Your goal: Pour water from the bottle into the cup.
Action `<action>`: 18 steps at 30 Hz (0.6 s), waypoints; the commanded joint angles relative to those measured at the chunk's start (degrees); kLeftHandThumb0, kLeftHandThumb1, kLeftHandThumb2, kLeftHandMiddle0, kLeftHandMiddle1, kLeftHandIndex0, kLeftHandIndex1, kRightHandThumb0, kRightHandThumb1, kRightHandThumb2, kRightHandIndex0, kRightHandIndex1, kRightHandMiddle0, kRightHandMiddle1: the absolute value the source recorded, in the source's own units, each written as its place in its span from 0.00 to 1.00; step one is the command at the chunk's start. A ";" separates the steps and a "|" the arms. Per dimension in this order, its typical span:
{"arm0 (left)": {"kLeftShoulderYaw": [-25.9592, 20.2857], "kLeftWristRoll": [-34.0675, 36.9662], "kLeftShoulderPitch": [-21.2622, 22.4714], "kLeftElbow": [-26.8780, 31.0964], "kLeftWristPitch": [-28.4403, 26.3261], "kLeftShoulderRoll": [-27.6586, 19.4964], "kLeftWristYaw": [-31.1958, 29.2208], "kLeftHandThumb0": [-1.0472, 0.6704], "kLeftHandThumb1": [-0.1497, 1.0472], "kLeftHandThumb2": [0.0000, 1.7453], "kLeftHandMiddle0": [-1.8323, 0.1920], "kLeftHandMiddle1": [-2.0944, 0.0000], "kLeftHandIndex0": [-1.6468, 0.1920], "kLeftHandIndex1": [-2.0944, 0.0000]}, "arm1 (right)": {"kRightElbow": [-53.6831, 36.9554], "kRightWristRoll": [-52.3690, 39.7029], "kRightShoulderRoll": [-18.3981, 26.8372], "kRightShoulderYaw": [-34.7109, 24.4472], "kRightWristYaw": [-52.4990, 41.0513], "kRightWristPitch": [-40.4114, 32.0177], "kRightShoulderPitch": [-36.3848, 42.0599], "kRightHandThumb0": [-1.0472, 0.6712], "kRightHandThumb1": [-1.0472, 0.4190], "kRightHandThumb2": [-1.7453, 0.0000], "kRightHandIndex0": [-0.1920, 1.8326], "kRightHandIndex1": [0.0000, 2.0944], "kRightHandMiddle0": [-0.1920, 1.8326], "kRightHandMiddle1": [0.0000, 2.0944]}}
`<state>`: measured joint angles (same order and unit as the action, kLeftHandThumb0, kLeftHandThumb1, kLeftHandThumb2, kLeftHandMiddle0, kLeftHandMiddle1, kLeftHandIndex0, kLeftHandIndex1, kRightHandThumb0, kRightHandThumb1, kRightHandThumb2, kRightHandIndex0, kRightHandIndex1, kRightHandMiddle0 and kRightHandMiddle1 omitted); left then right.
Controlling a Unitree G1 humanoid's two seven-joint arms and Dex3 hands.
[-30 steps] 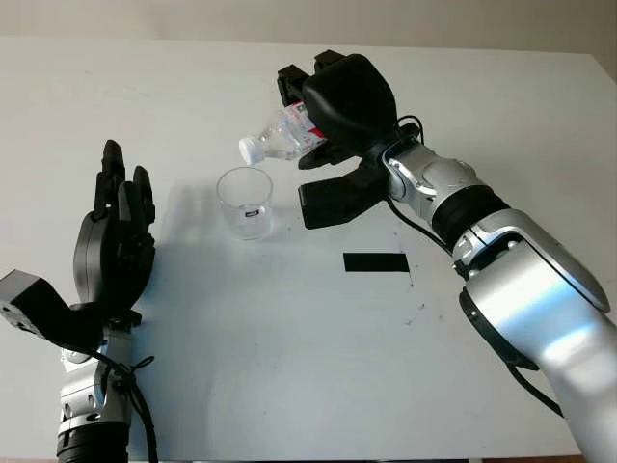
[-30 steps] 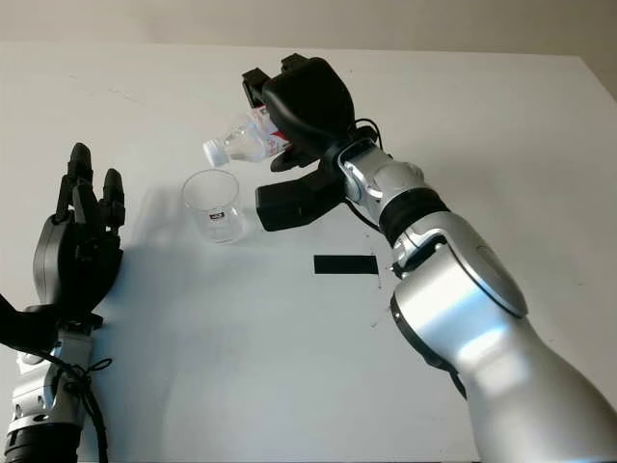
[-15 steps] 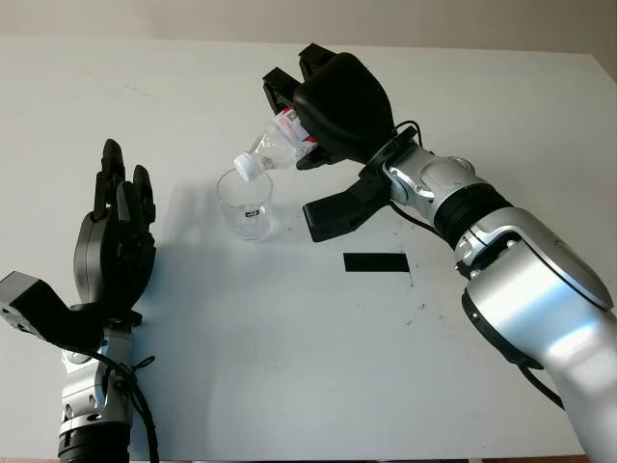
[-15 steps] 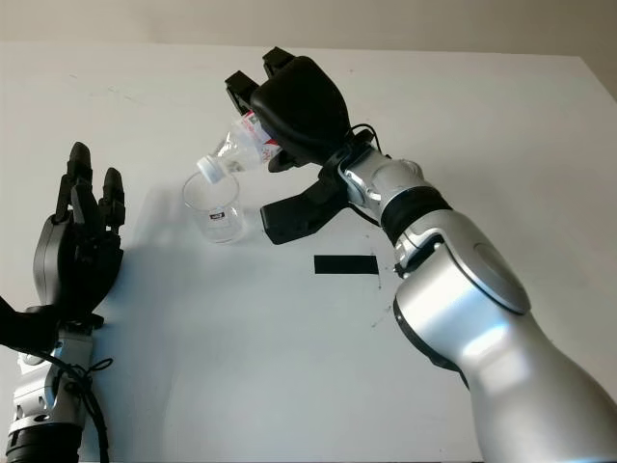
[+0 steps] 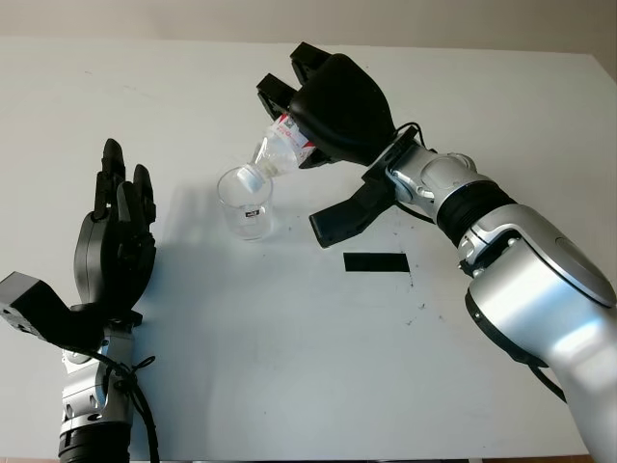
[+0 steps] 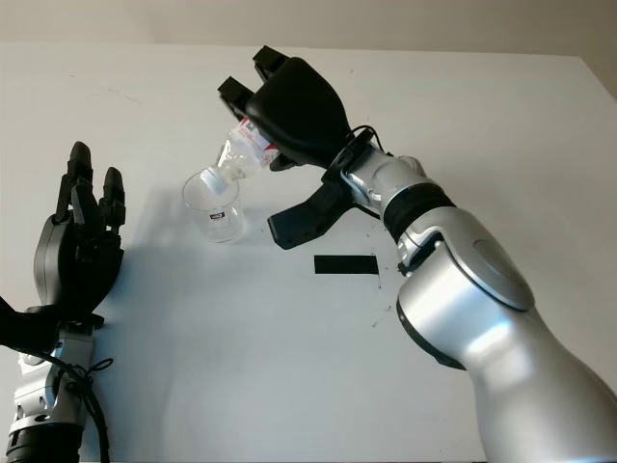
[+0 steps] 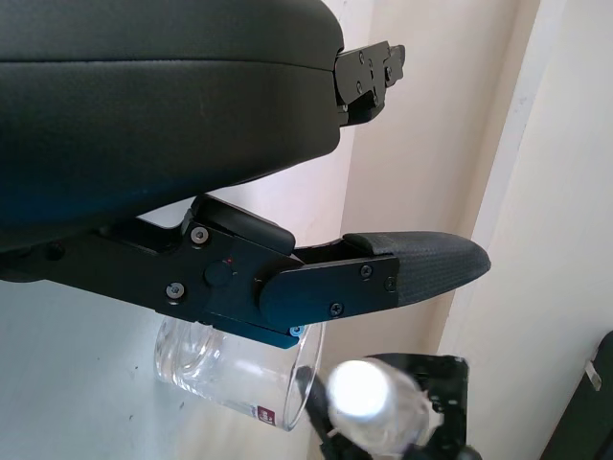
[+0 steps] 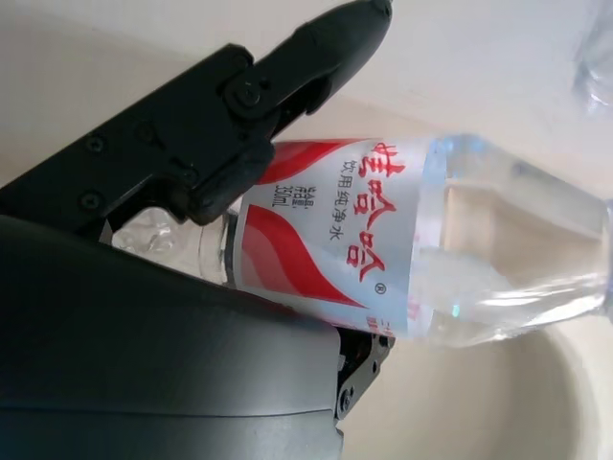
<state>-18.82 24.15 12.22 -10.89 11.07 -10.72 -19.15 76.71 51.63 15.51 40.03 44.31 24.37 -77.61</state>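
A clear plastic cup (image 5: 245, 204) stands upright on the white table (image 5: 289, 338), left of centre. My right hand (image 5: 333, 106) is shut on a clear water bottle (image 5: 277, 154) with a red and white label (image 8: 354, 230). The bottle is tipped steeply, neck down to the left, and its white-capped mouth (image 5: 251, 177) sits at the cup's rim. In the left wrist view the cup (image 7: 235, 374) and the bottle's capped end (image 7: 362, 388) appear beyond my left hand's fingers (image 7: 383, 273). My left hand (image 5: 116, 241) is open, held upright left of the cup.
A black tape strip (image 5: 376, 261) lies on the table to the right of the cup, left of my right forearm. A pale wall (image 5: 308, 19) runs along the table's far edge.
My right hand has rolled the bottle from nearly level to steeply tilted, bringing its mouth down from above the cup to the rim. The left hand has not moved.
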 commanded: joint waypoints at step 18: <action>0.68 -0.60 -1.87 0.08 -0.57 0.47 -0.03 0.18 1.00 0.30 1.00 0.98 1.00 0.99 | -5.99 -44.55 -3.42 -38.24 -41.65 -5.62 6.13 0.52 0.00 0.87 0.68 1.00 0.60 1.00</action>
<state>-18.39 23.95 12.12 -10.58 10.80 -10.72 -19.19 72.39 8.88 12.13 3.69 4.59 19.34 -72.45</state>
